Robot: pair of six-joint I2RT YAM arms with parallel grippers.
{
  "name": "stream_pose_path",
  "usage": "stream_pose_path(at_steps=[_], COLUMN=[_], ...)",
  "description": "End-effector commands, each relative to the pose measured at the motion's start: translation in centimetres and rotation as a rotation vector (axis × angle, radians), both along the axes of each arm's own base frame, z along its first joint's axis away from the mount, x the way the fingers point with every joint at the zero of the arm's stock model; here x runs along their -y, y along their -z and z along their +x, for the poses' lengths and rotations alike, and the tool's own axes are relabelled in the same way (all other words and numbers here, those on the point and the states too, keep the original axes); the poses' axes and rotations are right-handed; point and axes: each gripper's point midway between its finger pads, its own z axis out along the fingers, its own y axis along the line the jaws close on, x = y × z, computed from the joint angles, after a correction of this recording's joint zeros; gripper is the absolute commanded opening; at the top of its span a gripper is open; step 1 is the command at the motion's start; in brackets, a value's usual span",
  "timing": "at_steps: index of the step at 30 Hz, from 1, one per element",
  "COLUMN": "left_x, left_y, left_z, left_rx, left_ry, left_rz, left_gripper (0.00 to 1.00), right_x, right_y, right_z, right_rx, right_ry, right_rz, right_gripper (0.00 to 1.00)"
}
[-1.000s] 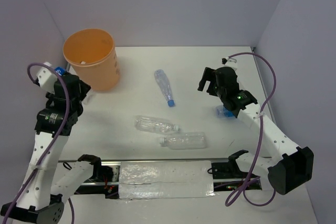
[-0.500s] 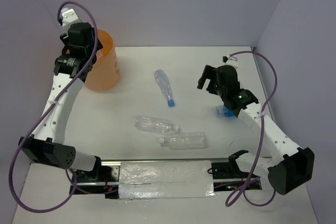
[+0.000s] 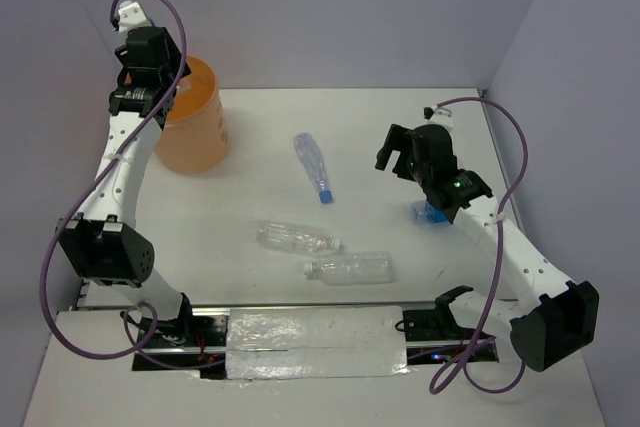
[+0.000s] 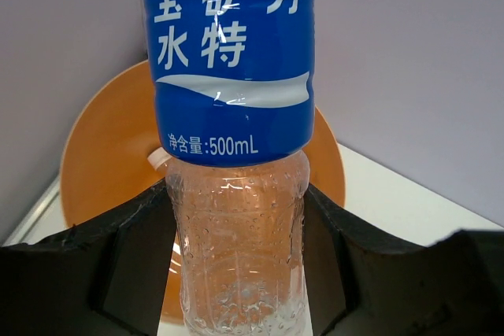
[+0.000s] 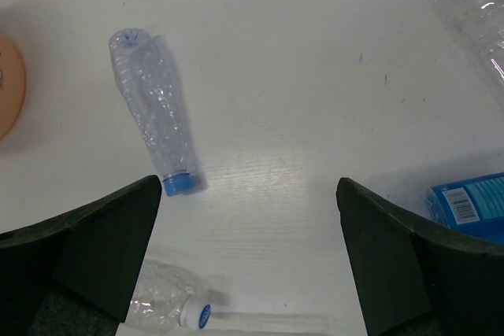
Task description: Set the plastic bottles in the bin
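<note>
Left tool [image 4: 236, 273] half-closed, clamping the blue-label bottle [image 4: 232, 76] above the bin [image 4: 98, 155] at the surface's far-left corner, raised from beside it a second ago; right tool [image 5: 246, 194] wide open, empty.

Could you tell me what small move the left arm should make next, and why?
Probably open the left gripper and let the blue-labelled bottle drop. Its jaws are closed on the bottle's clear part, and the wrist view shows the mouth of the orange bin right behind it. From above, the gripper sits near the bin's rim, so a slight nudge toward the middle first may be safer.
</note>
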Motion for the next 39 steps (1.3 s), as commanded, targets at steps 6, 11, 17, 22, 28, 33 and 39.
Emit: stream_pose_path(at_steps=[6, 11, 17, 22, 28, 33, 39], left_x=[-1.8, -1.4, 1.7, 5.8, 14.8, 21.6, 29.6], left_y=[1.9, 2.1, -0.9, 0.1, 5.7, 13.4, 20.6], left_z=[3.3, 3.8, 0.5, -2.1, -3.5, -3.3, -2.7], left_rx=[0.043, 0.01, 0.035, -0.058, -0.185, -0.387, -0.493], left_ry=[-0.027, -0.013, 0.038, 0.094, 0.225, 0.278, 0.398], left_rz=[-0.089, -0.089, -0.049, -0.069, -0.121, -0.109, -0.206], left_gripper=[0.75, 0.99, 0.99, 0.99, 0.99, 0.99, 0.99], right_x=[-0.5, 0.2, 0.3, 0.6, 1.0, 1.9, 2.6], right_y=[-0.8, -0.8, 0.0, 0.3, -1.0, -2.0, -2.7], right_z=[0.0, -0.5, -0.9, -1.3, -1.4, -2.0, -2.7], right_rx=[0.032, 0.032, 0.023, 0.034, 0.061, 0.099, 0.11], right_ry=[-0.025, -0.005, 0.009, 0.023, 0.032, 0.072, 0.092], right_rz=[-0.002, -0.015, 0.004, 0.02, 0.011, 0.015, 0.021], right_gripper=[1.0, 1.0, 1.0, 1.0, 1.0, 1.0, 1.0])
